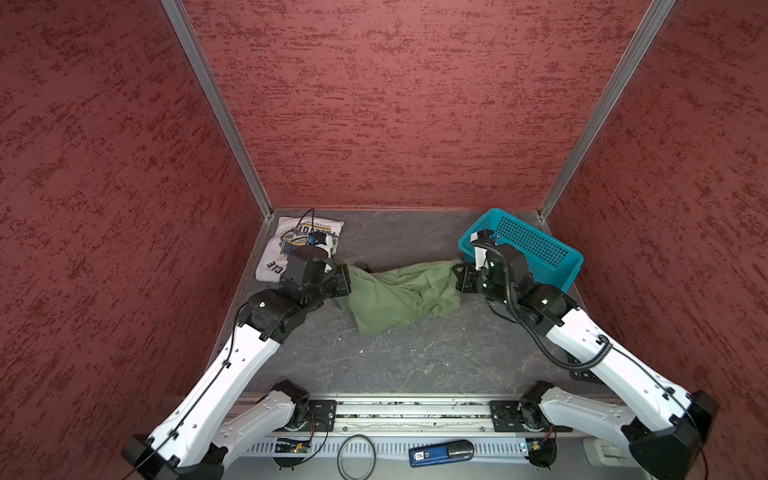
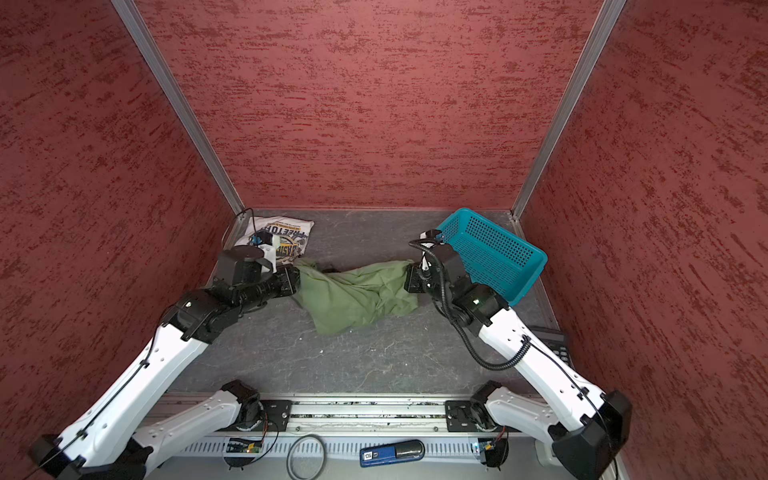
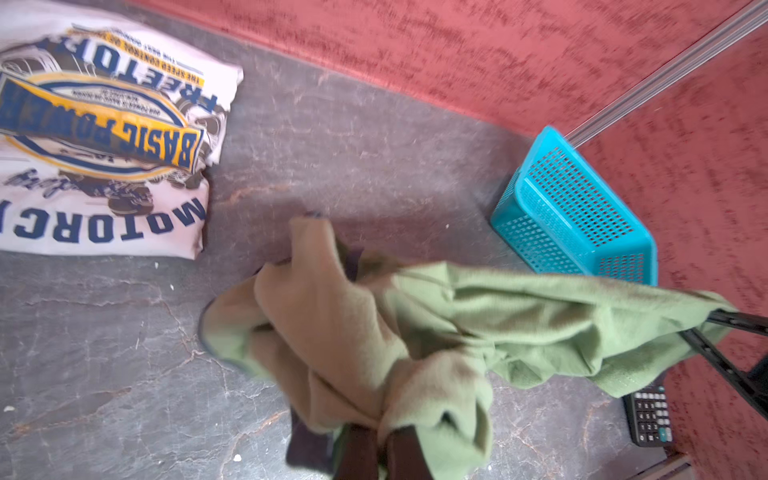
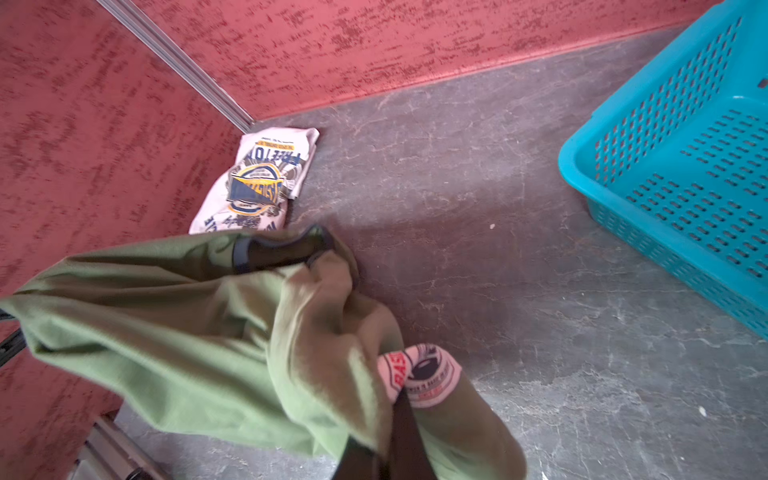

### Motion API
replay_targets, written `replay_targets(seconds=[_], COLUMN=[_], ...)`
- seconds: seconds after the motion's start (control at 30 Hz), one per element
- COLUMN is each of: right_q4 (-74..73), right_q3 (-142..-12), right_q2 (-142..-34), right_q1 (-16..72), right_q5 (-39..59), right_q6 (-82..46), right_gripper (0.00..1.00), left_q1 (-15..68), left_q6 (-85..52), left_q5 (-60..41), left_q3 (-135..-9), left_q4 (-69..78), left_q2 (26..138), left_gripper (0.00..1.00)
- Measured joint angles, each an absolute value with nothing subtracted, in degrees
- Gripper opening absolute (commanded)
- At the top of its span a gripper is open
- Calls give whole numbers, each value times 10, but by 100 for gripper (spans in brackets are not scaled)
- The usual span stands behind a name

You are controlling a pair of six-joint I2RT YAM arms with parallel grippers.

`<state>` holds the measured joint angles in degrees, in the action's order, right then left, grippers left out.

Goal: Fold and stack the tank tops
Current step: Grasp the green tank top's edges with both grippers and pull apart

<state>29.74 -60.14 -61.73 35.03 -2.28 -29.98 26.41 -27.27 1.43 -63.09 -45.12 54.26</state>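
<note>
Pinching the green tank top (image 1: 399, 297) at both ends, we hold it over the middle of the table (image 1: 395, 365). Our left gripper (image 1: 347, 281) squeezes one end, our right gripper (image 1: 457, 276) the other. The white tank top (image 1: 286, 235) lies folded in the far left corner. The blue basket (image 1: 540, 249) leans in the far right corner.

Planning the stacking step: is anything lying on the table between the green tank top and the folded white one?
Nothing visible does. Only bare table separates the olive green tank top from the folded white tank top; the teal mesh basket sits on the opposite side.
</note>
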Motion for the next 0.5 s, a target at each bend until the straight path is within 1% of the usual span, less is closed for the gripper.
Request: replay_targets(seconds=[0.1, 0.13, 0.23, 0.3, 0.33, 0.37, 0.4, 0.5], right_q4=[295, 296, 296, 296, 296, 297, 299, 306], right_q3=[-585, -578, -556, -541, -537, -535, -535, -535], right_q2=[-637, -650, -712, -757, -775, -796, -814, -838], right_q1=[350, 350, 350, 343, 339, 333, 327, 319], right_q5=[-24, -27, -38, -43, -44, -48, -55, -74], right_q6=[-300, -300, -300, -300, -300, -300, -301, -297], right_gripper=[0, 0, 0, 11, 19, 32, 40, 50], left_q1=[243, 236, 216, 210, 210, 210, 210, 217], left_q6=[-269, -269, -265, -263, -261, -262, -262, -259], left_q5=[-3, -11, -40, -50, -52, -52, -49, -20], left_q3=[-616, -608, -581, -574, -576, -583, -593, -625], left_q4=[-454, -454, -448, -451, -452, -457, -464, -479], left_q2=[565, 582, 665, 735, 765, 795, 819, 846], left_gripper=[7, 9, 24, 38, 44, 51, 57, 76])
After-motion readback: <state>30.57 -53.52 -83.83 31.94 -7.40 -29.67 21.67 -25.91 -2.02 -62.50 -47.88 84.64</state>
